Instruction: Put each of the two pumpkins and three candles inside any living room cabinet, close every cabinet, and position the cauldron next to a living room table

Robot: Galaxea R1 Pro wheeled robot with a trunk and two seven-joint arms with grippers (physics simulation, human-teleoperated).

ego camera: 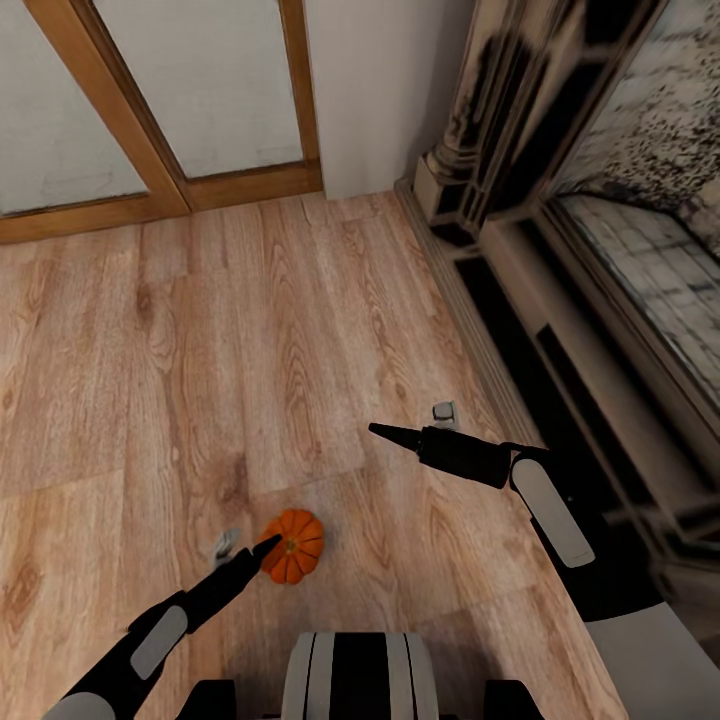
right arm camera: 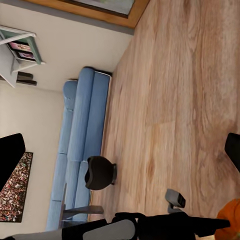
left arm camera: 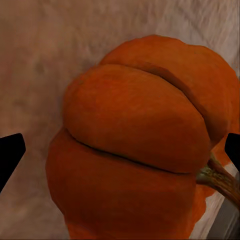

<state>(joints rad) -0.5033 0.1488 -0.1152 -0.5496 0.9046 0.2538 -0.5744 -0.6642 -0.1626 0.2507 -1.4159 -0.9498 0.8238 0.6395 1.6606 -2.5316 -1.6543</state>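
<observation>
a small orange pumpkin (ego camera: 293, 546) sits on the bare wooden floor (ego camera: 200, 350), out in the open, well away from the floor's edge along the fireplace (ego camera: 560, 200) and just in front of my robot's base. in the left wrist view the pumpkin (left arm camera: 140, 150) looms large between two dark fingertips (left arm camera: 10, 152) near the picture's sides, its stem (left arm camera: 220, 180) pointing toward one of them.

my left gripper (ego camera: 245, 553) has its fingers spread apart, one dark tip touching or nearly touching the pumpkin's side, the other finger on the far side from it. it is not clamped on anything yet.

my right gripper (ego camera: 415, 420) hangs over the floor nearer the fireplace, holding nothing; its fingers look apart. in its wrist view i see the left arm (right arm camera: 150, 225), a slice of the pumpkin (right arm camera: 231, 214), a dark round cauldron (right arm camera: 100, 172) and a blue sofa (right arm camera: 82, 145) beyond.

risks, as i judge them: the pumpkin is round and ribbed, so if i close off-centre it may roll or squirt out across the floor. the one tip already at its side could nudge it away before the other arrives. closing on the stem side could give a crooked, weak hold.
</observation>
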